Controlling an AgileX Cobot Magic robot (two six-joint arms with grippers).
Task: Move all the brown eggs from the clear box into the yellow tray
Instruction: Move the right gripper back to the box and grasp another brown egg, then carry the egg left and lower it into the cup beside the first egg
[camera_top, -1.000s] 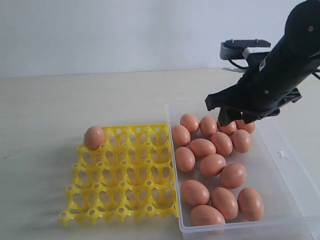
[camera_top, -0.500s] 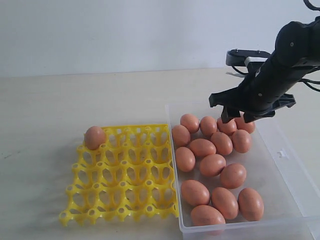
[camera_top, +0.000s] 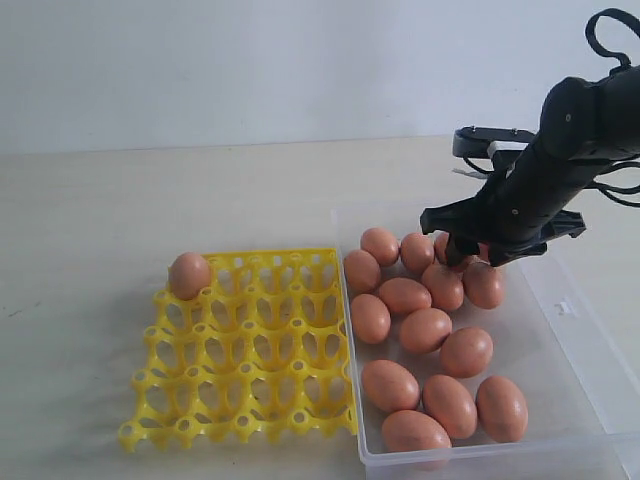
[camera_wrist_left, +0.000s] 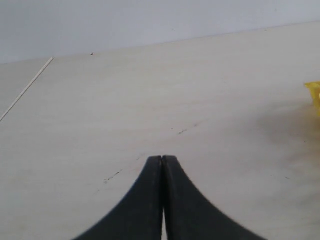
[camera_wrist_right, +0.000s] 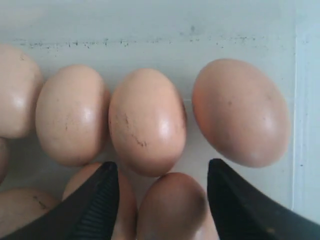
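Several brown eggs (camera_top: 425, 330) lie in the clear box (camera_top: 575, 310) on the right. One brown egg (camera_top: 189, 275) sits in the far left corner cup of the yellow tray (camera_top: 250, 350). My right gripper (camera_top: 470, 250) hangs low over the eggs at the box's far end. In the right wrist view it (camera_wrist_right: 161, 167) is open, its fingers (camera_wrist_right: 100, 200) straddling one egg (camera_wrist_right: 172, 205) with a gap on each side. My left gripper (camera_wrist_left: 162, 158) is shut and empty over bare table, with a corner of the tray (camera_wrist_left: 314, 95) at the frame's edge.
The box's far wall (camera_wrist_right: 150, 42) runs just beyond the eggs under my right gripper. Eggs lie packed close on the left and far sides of the straddled one (camera_wrist_right: 147, 120). A pale wall stands behind the table.
My right gripper has come down toward the eggs at the far end of the box, still open. The eggs and the tray have not moved.
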